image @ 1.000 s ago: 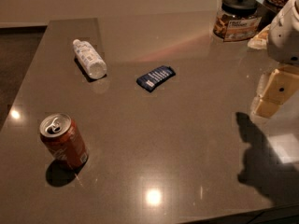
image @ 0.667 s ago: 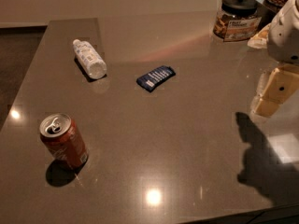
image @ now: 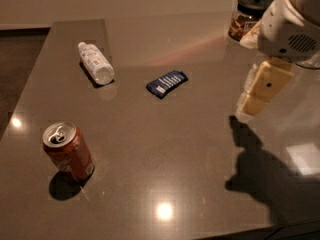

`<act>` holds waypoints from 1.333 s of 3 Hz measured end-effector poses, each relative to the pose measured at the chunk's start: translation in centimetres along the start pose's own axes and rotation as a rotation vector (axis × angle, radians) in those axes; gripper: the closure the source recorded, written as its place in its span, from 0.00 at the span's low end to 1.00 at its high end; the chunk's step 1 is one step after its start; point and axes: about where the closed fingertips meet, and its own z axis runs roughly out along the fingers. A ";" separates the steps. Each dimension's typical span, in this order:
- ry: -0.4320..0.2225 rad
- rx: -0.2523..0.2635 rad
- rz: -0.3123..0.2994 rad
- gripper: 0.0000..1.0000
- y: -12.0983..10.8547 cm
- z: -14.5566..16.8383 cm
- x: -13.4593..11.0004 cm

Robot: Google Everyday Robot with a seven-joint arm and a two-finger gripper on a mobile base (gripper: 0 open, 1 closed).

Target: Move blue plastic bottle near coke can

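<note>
Camera view: clear, white-capped blue plastic bottle [image: 96, 63] lies far-left, coke can [image: 68, 151] upright front-left, gripper [image: 262, 89] at right, openness unclear.

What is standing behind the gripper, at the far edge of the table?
A glass jar with a black lid stands there, with something brown inside. The robot arm covers its right side. The gripper hangs above the right part of the table.

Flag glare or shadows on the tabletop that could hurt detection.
Camera view: bright specular spot on the table front centre, fainter one at the left edge; gripper at right throws a big dark shadow front right; coke can casts a short one; blue plastic bottle lies away from the glare.
</note>
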 end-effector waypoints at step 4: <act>-0.076 0.001 0.378 0.00 -5.2 7.5 -16.5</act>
